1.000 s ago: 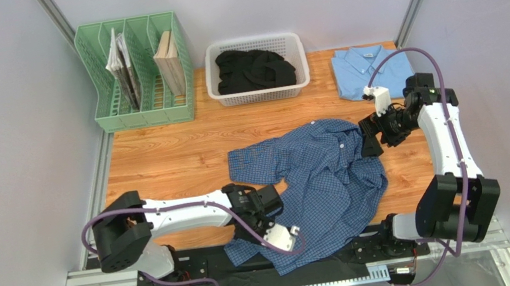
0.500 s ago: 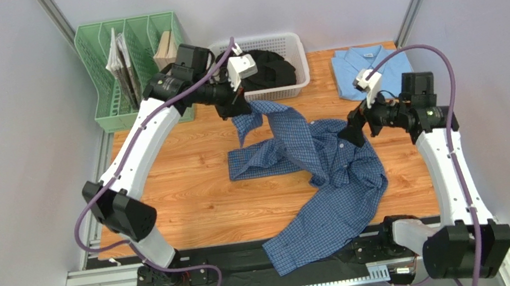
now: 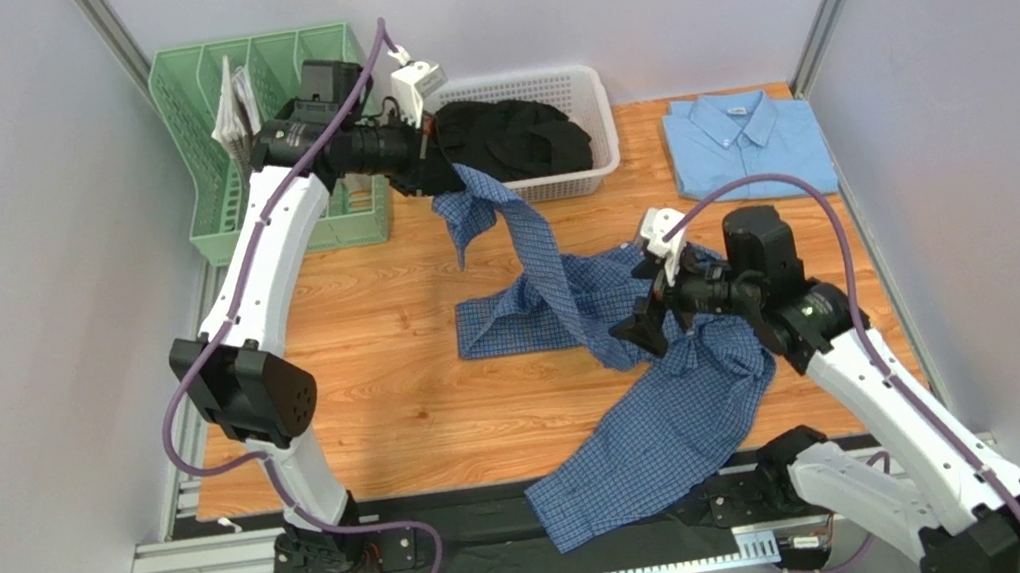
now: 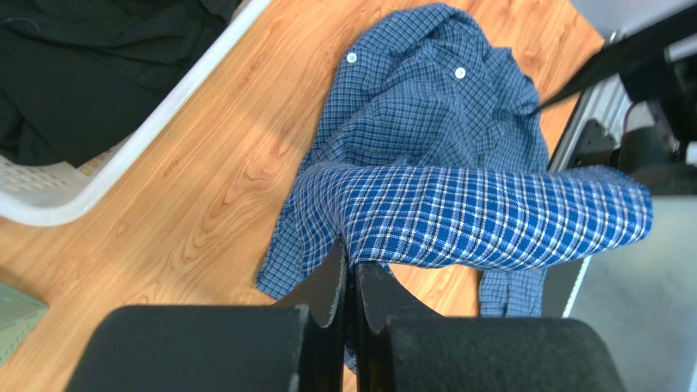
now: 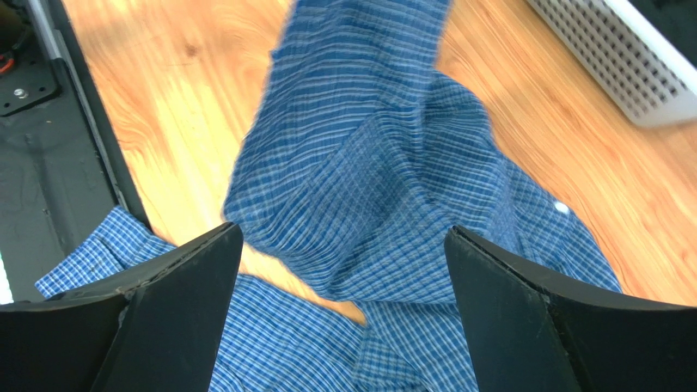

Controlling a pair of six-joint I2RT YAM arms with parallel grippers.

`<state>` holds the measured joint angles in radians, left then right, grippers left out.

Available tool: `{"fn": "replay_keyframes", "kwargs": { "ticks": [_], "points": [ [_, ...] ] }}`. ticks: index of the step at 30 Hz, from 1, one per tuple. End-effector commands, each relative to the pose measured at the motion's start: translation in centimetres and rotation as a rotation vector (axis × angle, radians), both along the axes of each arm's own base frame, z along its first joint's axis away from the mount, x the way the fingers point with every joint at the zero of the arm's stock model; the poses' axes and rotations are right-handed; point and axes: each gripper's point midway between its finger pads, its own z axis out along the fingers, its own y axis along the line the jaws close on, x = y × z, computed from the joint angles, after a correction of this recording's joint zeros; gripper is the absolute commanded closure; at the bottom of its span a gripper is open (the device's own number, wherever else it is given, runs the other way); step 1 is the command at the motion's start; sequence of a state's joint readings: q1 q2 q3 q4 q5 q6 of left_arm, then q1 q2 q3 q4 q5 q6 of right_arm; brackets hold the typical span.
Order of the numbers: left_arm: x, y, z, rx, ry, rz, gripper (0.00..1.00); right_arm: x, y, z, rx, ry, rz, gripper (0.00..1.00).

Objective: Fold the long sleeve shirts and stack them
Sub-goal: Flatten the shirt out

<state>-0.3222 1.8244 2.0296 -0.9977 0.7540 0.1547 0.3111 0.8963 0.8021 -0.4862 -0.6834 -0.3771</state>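
Blue check shirt [image 3: 680,367] crumpled mid-frame, sleeve over table [image 3: 334,389] edge at bottom; L gripper [image 3: 443,183] clamped on its hem [image 3: 526,246] upper centre by basket [image 3: 429,162], R gripper [image 3: 647,327] jaws apart over the body, so IMO hem may slip the thin pinch or pull drags the unpinned heap.

The checked blue shirt [image 3: 645,433] is soft cloth, the table [image 3: 328,344] is smooth shiny wood, the white basket [image 3: 547,187] is plastic
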Motion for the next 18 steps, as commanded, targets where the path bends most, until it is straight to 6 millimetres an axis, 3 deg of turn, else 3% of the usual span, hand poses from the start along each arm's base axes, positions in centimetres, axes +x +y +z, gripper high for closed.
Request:
{"fn": "replay_keyframes", "kwargs": {
  "ticks": [1,2,6,9,12,15,17,18],
  "points": [
    [0.0,-0.6,2.5,-0.075,0.011,0.028,1.00,0.1,2.4,3.2,0.058,-0.161,-0.032,0.00],
    [0.0,-0.6,2.6,-0.075,0.012,0.030,1.00,0.8,2.6,3.3,0.043,-0.185,-0.077,0.00],
    [0.4,-0.3,2.4,-0.070,0.013,0.055,1.00,-0.4,6.1,3.2,0.065,-0.137,-0.032,0.01],
    [0.9,0.4,2.3,-0.068,0.013,0.083,1.00,-1.2,7.6,2.5,0.104,-0.082,-0.020,0.01],
    [1.8,1.3,2.5,-0.088,0.022,0.119,1.00,-0.5,7.2,0.0,0.048,-0.116,-0.091,0.00],
    [2.5,2.0,2.7,-0.128,0.075,0.165,1.00,0.8,7.6,-0.8,0.027,-0.169,-0.168,0.00],
    [2.9,2.5,2.6,-0.153,0.100,0.192,1.00,1.7,7.9,-0.1,0.043,-0.223,-0.225,0.00],
    [2.9,2.7,2.8,-0.160,0.102,0.202,1.00,1.9,8.0,-1.3,0.007,-0.231,-0.226,0.00]
  ]
}}
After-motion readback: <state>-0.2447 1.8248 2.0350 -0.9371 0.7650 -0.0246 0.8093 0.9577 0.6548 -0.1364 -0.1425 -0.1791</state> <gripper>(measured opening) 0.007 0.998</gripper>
